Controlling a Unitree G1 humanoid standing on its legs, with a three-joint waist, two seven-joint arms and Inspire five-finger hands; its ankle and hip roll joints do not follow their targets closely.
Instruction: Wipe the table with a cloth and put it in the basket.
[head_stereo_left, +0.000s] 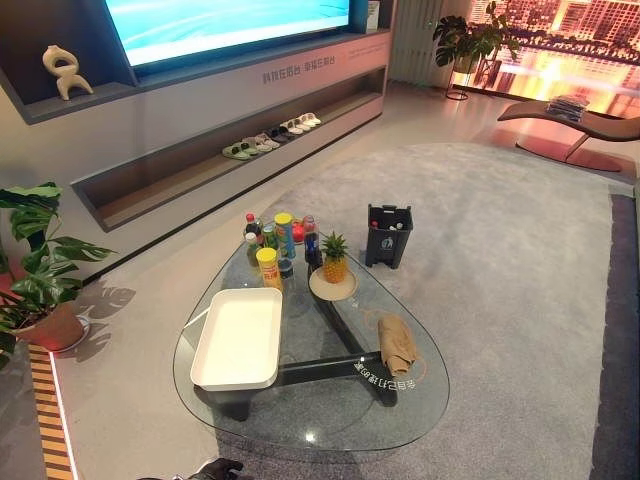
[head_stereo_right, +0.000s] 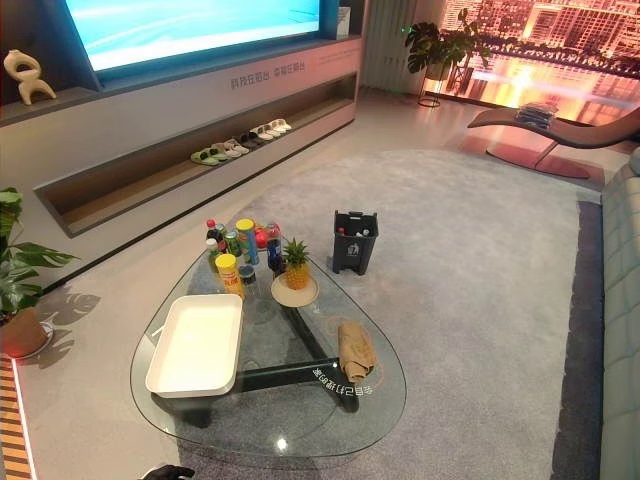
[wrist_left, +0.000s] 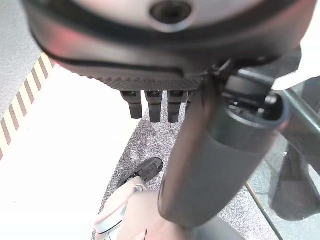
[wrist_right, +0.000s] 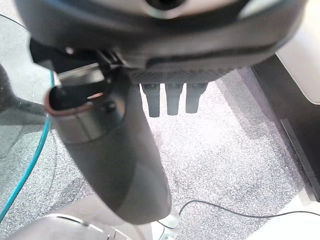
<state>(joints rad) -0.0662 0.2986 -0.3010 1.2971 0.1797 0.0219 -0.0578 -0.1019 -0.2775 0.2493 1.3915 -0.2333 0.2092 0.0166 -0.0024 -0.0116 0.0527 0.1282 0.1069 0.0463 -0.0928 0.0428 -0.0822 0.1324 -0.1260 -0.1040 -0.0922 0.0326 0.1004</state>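
Cloth (head_stereo_left: 397, 343) tan, on clear glass table (head_stereo_left: 330, 425). Tray (head_stereo_left: 240, 338) white. Pineapple (head_stereo_left: 334, 258) yellow-orange, green crown. Bin (head_stereo_left: 388, 235) black. Carpet (head_stereo_left: 500, 250) grey.

tray (head_stereo_left: 238, 338) left on table (head_stereo_left: 330, 425), cloth (head_stereo_left: 397, 343) right, pineapple on plate (head_stereo_left: 333, 283) between, bottles (head_stereo_left: 275, 240) behind, bin (head_stereo_left: 388, 235) on carpet beyond

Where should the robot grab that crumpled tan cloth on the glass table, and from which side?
Probably from above, pinching the bunched ridge in the middle of the crumpled tan cloth. It lies flat and apart from other things on the right part of the glass table, so fingers cannot easily slide beneath it.
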